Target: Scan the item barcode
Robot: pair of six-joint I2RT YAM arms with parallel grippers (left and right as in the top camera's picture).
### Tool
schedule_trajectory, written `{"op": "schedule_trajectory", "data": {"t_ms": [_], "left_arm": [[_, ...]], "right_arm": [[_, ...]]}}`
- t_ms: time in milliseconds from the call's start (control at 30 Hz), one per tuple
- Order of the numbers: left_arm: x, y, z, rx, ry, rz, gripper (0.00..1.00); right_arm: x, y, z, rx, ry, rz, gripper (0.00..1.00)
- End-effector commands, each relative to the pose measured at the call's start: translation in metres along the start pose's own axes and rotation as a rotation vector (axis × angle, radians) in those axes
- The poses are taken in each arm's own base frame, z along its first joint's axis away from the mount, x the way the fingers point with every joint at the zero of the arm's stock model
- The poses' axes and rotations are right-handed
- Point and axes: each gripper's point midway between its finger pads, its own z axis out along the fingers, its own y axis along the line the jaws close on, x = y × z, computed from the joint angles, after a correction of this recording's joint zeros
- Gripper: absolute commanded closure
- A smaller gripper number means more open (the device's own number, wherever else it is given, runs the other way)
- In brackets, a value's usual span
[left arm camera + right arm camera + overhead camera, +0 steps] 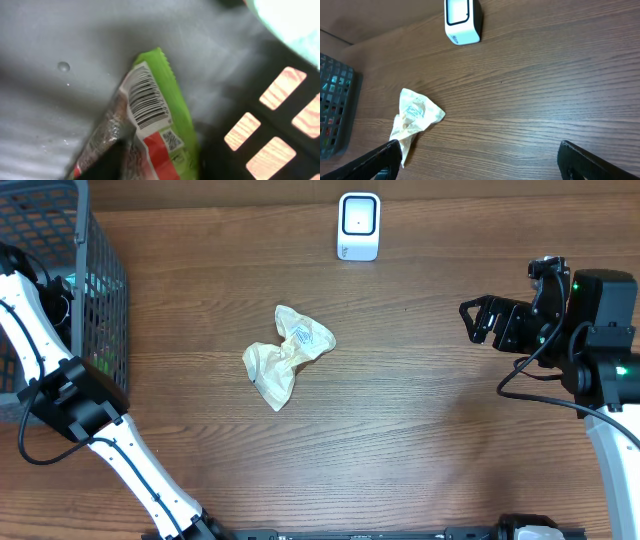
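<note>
The left arm (35, 320) reaches up the left edge of the overhead frame into the gray mesh basket (100, 240) in the upper left corner. The left gripper is down inside the basket and its jaws are not shown clearly, so I cannot tell whether they are spread or pinching anything. Its wrist camera sits very close to a green snack packet (177, 115) lying on the gray basket floor. The packet fills the lower middle of that view, running from a green tip at centre down to the bottom edge. Its white label faces the camera, with the barcode (146, 100) above a small QR code (172, 140) and a red panel. At right, wood shows through the basket wall's openings.

The white barcode scanner (359, 225) stands at top centre of the overhead frame. A crumpled beige wrapper (288, 353) lies on the wooden table (420, 440) near the middle, well apart from both. The right gripper (475, 323) hovers at the right side with its fingers spread wide, holding nothing
</note>
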Motion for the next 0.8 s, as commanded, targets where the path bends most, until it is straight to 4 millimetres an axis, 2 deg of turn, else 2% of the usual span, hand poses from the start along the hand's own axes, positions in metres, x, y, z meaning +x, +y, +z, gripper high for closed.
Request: {"op": "schedule_trajectory", "data": {"t_ms": [0,33,167,267,433,533,667,767], "left_arm": [[0.007,-0.001,0.034,0.006,0.081,0.009,0.87],[0.007,-0.002,0.033,0.011,0.08,0.008,0.96],[0.006,-0.01,0.016,0.041,0.054,0.012,0.96],[-0.001,-0.018,-0.011,0.067,-0.016,0.026,0.96],[-0.005,-0.031,-0.085,0.077,-0.188,0.055,0.96],[0.0,-0.041,-0.141,0.085,-0.316,0.08,0.96],[0.019,-0.05,-0.212,0.086,-0.471,0.099,0.96],[0.04,-0.057,-0.264,0.093,-0.586,0.122,0.96]], "right_arm": [[-0.008,0.005,-0.005,-0.01,-0.024,-0.009,0.0],[-0.008,0.005,-0.005,-0.01,-0.024,-0.009,0.0],[-0.008,0.005,-0.005,-0.01,-0.024,-0.01,0.0],[-0.008,0.005,-0.005,-0.01,-0.024,-0.01,0.0],[-0.008,0.005,-0.005,-0.01,-0.024,-0.01,0.0],[-0.008,0.005,-0.005,-0.01,-0.024,-0.01,0.0],[-0.009,0.005,-0.005,-0.01,-0.024,-0.01,0.0],[-0.009,0.005,-0.005,-0.01,-0.027,-0.011,0.0]]}}
